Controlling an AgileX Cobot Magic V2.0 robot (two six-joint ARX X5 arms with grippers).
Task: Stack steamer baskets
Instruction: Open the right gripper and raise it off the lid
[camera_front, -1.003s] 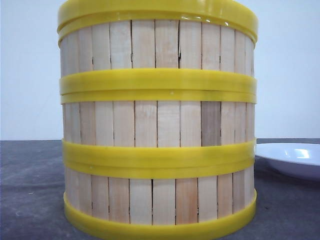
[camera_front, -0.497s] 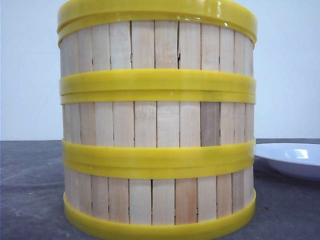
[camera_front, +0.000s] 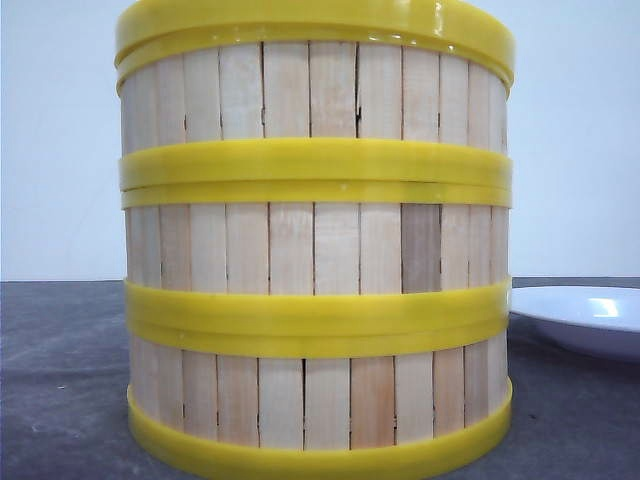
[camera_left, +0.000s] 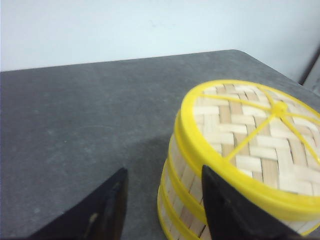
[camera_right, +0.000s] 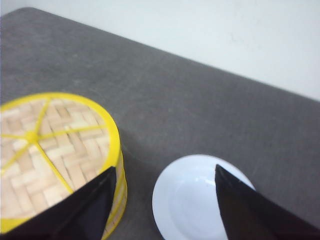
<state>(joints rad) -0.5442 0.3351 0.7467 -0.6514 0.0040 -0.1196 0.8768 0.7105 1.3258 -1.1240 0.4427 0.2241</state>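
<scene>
A dark grey table (camera_front: 60, 380) is seen, on which the stacked steamer baskets (camera_front: 315, 300) and, beside them, a white plate (camera_front: 585, 318) are set.

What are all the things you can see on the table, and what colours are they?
steamer baskets: three, pale wooden slats with yellow rims, stacked in one tower in the middle of the table.
woven lid: one, pale bamboo weave with yellow rim and yellow ribs, on top of the tower.
plate: one, white, on the table to the right of the tower, apart from it.
table: one, dark grey.
left pincer: one, black, open, beside the tower.
right pincer: one, black, open, above the plate and the tower's edge.
</scene>
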